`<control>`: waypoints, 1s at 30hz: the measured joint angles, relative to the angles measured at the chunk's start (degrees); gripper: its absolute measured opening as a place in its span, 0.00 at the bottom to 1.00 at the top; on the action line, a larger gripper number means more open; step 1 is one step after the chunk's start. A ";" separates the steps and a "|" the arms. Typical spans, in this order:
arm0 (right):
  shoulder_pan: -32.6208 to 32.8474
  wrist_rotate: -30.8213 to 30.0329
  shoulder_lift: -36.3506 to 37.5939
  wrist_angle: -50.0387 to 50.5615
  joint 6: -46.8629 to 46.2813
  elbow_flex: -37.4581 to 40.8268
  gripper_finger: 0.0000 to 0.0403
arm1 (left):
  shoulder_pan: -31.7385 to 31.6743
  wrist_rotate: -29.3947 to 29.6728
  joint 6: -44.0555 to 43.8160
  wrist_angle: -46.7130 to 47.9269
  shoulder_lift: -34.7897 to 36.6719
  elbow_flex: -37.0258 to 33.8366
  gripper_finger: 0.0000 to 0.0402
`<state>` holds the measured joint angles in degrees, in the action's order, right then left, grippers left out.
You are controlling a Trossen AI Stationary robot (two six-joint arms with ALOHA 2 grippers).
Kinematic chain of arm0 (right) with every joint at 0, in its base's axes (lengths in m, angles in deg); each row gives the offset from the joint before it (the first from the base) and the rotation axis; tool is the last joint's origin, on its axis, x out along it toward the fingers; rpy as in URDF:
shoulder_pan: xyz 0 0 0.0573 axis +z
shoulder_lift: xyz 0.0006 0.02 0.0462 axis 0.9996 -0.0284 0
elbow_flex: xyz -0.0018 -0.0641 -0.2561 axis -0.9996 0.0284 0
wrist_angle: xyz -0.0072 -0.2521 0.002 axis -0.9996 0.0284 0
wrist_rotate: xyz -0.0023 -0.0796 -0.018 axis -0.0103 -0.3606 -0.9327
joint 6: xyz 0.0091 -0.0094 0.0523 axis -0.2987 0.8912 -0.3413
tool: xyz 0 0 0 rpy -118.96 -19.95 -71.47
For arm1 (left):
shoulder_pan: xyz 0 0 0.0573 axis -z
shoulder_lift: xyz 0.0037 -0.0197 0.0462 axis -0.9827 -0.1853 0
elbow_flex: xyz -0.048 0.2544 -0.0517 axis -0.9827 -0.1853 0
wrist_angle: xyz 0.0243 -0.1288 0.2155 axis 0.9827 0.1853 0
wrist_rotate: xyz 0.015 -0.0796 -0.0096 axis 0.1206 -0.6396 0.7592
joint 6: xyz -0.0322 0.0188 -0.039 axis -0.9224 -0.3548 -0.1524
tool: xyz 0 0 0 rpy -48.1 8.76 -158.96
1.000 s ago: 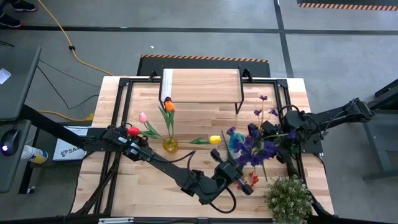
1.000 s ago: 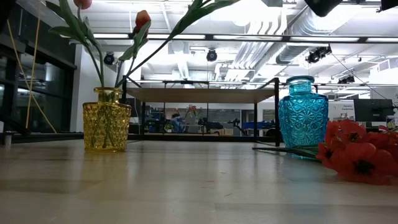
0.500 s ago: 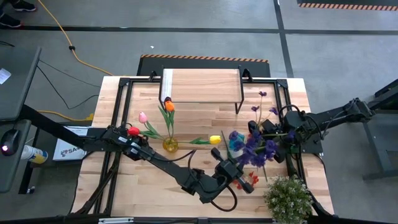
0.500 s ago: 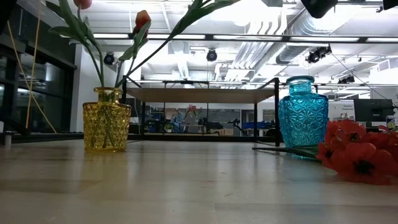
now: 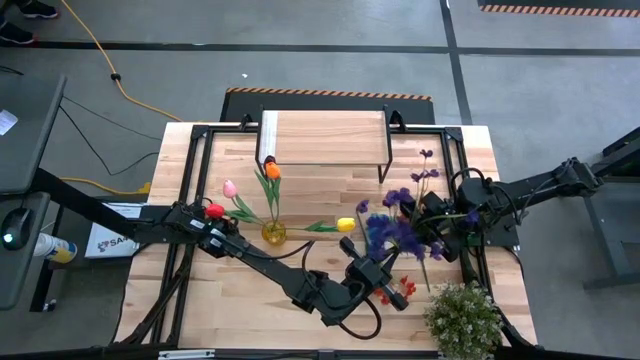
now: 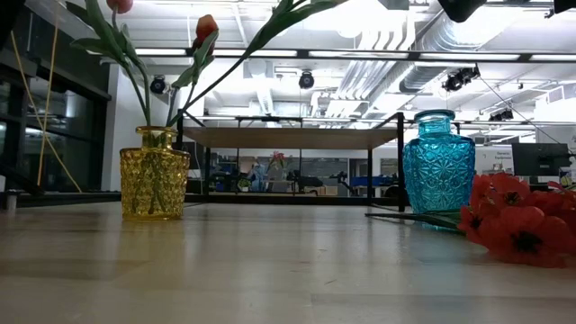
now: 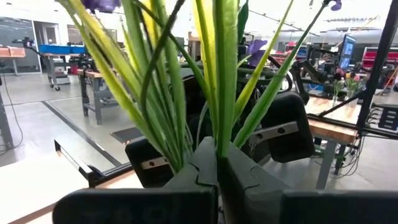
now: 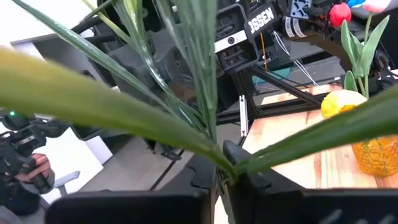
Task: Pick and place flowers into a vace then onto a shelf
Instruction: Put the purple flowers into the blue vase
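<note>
Grey concrete floor surrounds a wooden table (image 5: 330, 185); the low view looks past it into a workshop with bright ceiling lights. Shelf (image 5: 324, 137) stands at the table's far edge, middle, top bare. Yellow vase (image 5: 273, 232) sits near the table's centre, holding tulips: pink (image 5: 230, 188), orange (image 5: 272, 171), yellow (image 5: 346, 224), plus a red one (image 5: 214, 211) over the left arm. In the low view the same yellow vase (image 6: 155, 184) stands left, stems rising out of it, and a blue vase (image 6: 437, 175) stands right, with red flowers (image 6: 517, 220) lying on the table just beside it. Left gripper (image 5: 375, 274) is toward the near edge, right of centre, fingers shut on green stems (image 7: 217, 74) of the purple spray (image 5: 395, 228); its wrist view shows the stems pinched between closed fingers (image 7: 199, 171). Right gripper (image 5: 432, 222) is by the right edge, at the same spray, and its wrist view shows its fingers closed on a leafy stem (image 8: 205, 93). Red spray (image 5: 398, 290) shows just beside the left gripper. Bushy potted plant (image 5: 462, 318) sits at the near right corner.
</note>
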<state>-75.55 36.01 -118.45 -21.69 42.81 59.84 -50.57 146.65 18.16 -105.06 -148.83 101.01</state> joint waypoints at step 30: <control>-0.02 1.85 0.00 -0.24 -1.20 0.04 0.42 | -0.31 -1.09 0.07 0.39 0.00 0.00 0.08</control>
<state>-75.57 37.85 -118.45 -21.93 41.61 59.88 -50.87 145.56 18.22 -104.66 -148.83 101.01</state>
